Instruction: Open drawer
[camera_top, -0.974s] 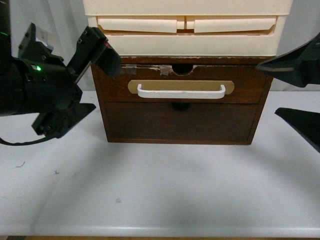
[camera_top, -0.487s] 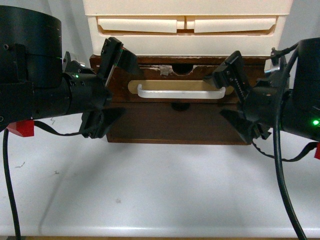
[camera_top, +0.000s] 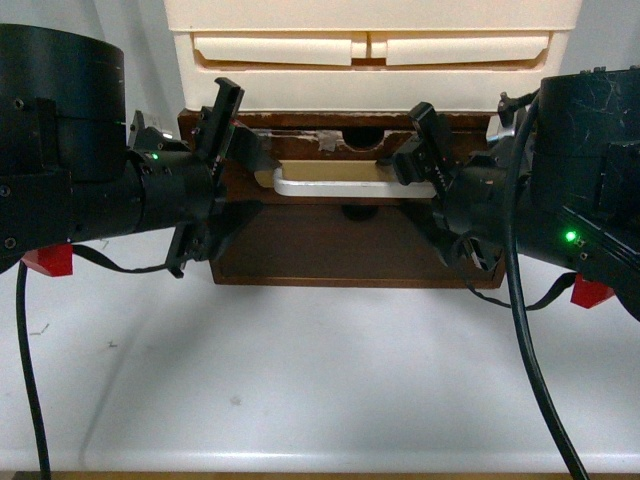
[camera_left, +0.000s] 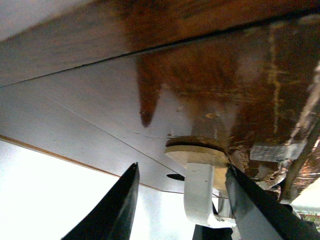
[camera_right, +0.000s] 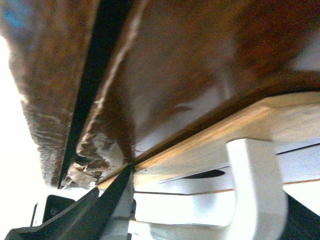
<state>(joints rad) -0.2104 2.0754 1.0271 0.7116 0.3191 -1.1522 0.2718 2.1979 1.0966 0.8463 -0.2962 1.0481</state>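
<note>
Drawer: dark brown wood, in the upper slot of the chest, below the cream plastic drawers. Its top edge is chipped, with a half-round notch and tape scraps. White bar handle, rounded, on a tan oval plate. Arms reach in level from both sides. Left tool is spread, fingers straddling the handle's left post. Right tool is spread likewise around the right post. Smooth white counter runs wide before the chest.

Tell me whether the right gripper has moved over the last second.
Yes. The right gripper has edged a little further in onto the right end of the drawer's white handle.
</note>
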